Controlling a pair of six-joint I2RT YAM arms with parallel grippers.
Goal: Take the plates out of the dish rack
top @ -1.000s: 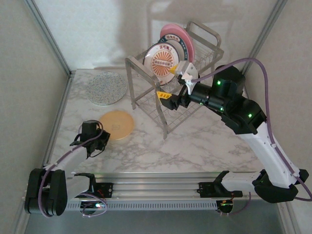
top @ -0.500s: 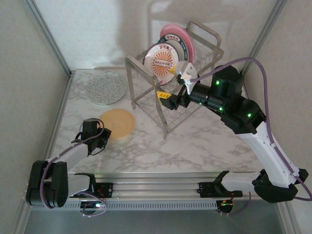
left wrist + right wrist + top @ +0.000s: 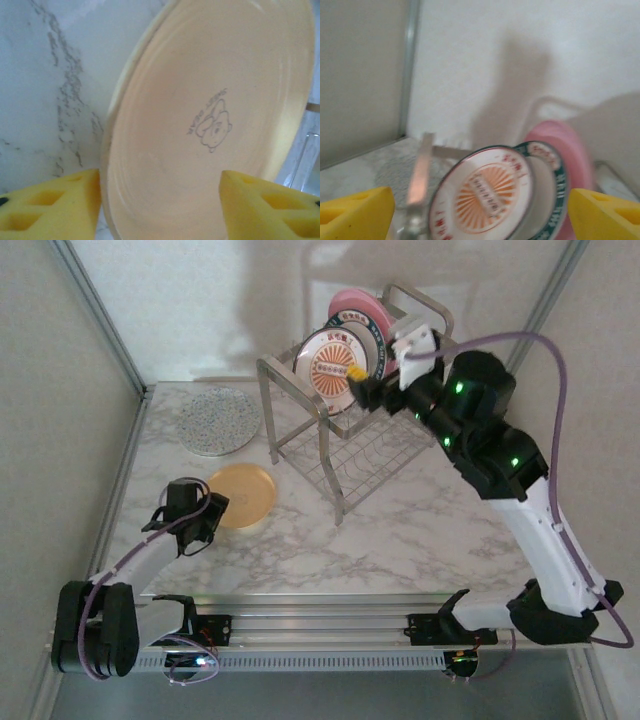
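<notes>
- The orange plate has a small grey stamp at its centre: a bear-like figure under an arc of lettering too fine to read.
- The sunburst plate has red lettering round its border and a band across its middle, both too blurred to read.
- There are five plates. Three stand upright in the upper tier of the dish rack: the sunburst plate in front, a second dark-rimmed plate behind it, and a pink plate at the back.
- Two lie flat on the marble table: the orange plate near the left arm and a speckled plate beyond it.
- Left gripper: the fingers are spread and grasp nothing, with a yellow pad on either side of the orange plate's near rim.
- Right gripper: the fingers are spread wide and empty, just in front of the sunburst plate.
</notes>
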